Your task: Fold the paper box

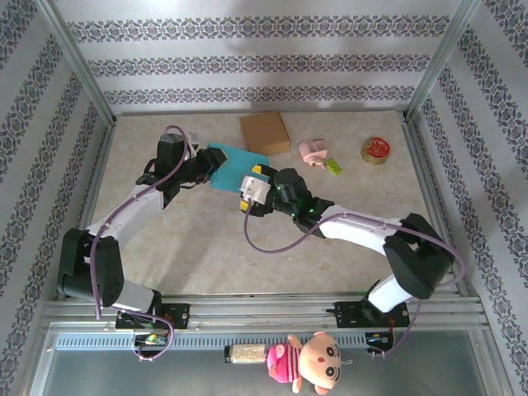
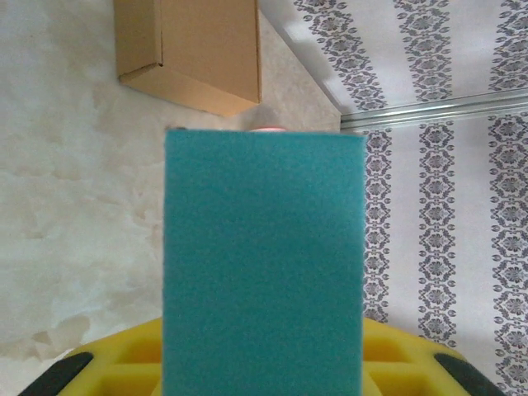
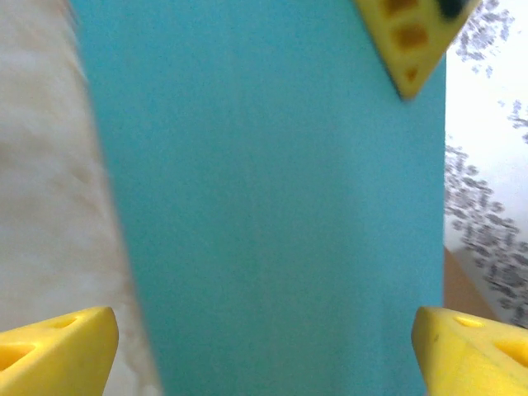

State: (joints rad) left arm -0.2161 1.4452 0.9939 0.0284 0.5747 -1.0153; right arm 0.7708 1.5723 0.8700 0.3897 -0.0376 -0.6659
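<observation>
- At 6 o'clock, below the near rail: plush doll point(image 1: 309, 360) lying sideways.
- Just beyond the worktop point(image 1: 181, 247) centre: right end effector point(image 3: 264, 351) spread wide, yellow fingers point(image 3: 58, 346) on either side of a teal panel, clamping nothing.
- Toward 10 o'clock: left end effector point(image 1: 200, 169) pinched on the paper box point(image 1: 235, 163) (teal, one edge caught between its yellow fingers).
- Paper box itself at 11 o'clock, between the two end effectors.
- At 12 o'clock, near the back wall: brown cardboard box point(image 1: 265, 131), closed, apart from the teal one.
- At 1 o'clock: pink object point(image 1: 313, 151), green tag point(image 1: 333, 167) just beside it.
- At 2 o'clock: round red tin point(image 1: 375, 150).
</observation>
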